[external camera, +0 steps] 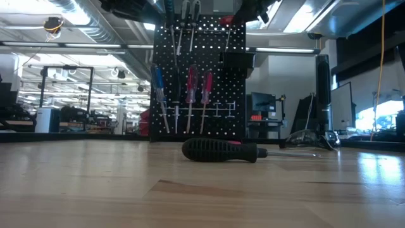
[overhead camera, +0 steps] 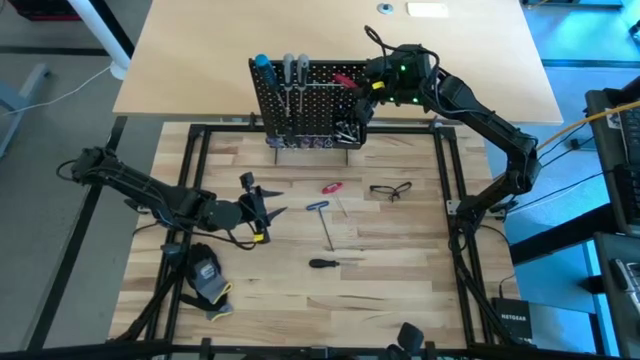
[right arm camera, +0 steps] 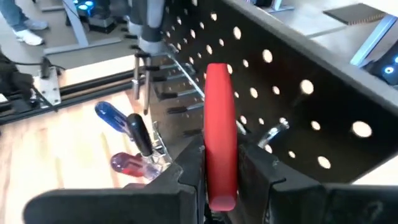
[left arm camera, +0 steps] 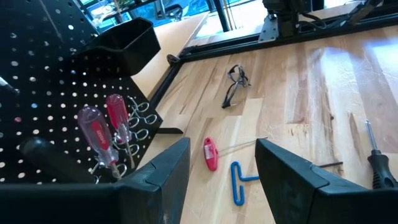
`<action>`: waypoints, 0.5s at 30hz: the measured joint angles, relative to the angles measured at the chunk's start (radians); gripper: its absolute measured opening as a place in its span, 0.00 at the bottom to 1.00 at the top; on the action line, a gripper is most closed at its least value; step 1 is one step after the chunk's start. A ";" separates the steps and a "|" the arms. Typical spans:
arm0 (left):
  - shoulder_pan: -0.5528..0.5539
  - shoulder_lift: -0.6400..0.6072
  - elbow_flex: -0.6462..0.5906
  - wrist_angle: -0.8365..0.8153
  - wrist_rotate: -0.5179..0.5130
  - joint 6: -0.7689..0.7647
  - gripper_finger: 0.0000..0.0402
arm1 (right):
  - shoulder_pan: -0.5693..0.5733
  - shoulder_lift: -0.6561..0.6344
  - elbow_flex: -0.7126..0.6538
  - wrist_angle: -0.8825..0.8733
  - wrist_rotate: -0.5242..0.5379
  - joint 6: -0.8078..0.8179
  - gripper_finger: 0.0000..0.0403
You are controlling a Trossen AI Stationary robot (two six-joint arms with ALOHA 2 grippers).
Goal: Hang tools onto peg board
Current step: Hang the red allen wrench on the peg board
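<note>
Clamping red T-key against peg board (right arm camera: 298,74): right gripper (right arm camera: 221,167); left gripper (left arm camera: 221,171) apart.

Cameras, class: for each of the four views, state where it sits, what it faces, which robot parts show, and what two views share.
High: overhead, facing down; both arms, peg board.
Low: table height, facing the peg board past a black screwdriver; barely any robot.
Left wrist: between open left gripper fingers, toward blue T-key.
Right wrist: right gripper clamping red tool.
Shared: peg board.
</note>
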 joint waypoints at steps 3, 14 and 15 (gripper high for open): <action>0.007 0.001 0.000 0.003 0.028 -0.001 0.43 | -0.001 -0.002 0.002 0.018 -0.003 0.003 0.16; 0.017 0.081 0.001 0.057 0.045 0.028 0.43 | -0.008 0.050 0.006 0.037 -0.022 -0.061 0.16; 0.017 0.088 0.001 0.057 0.045 0.030 0.43 | -0.007 0.050 0.006 0.037 -0.021 -0.072 0.16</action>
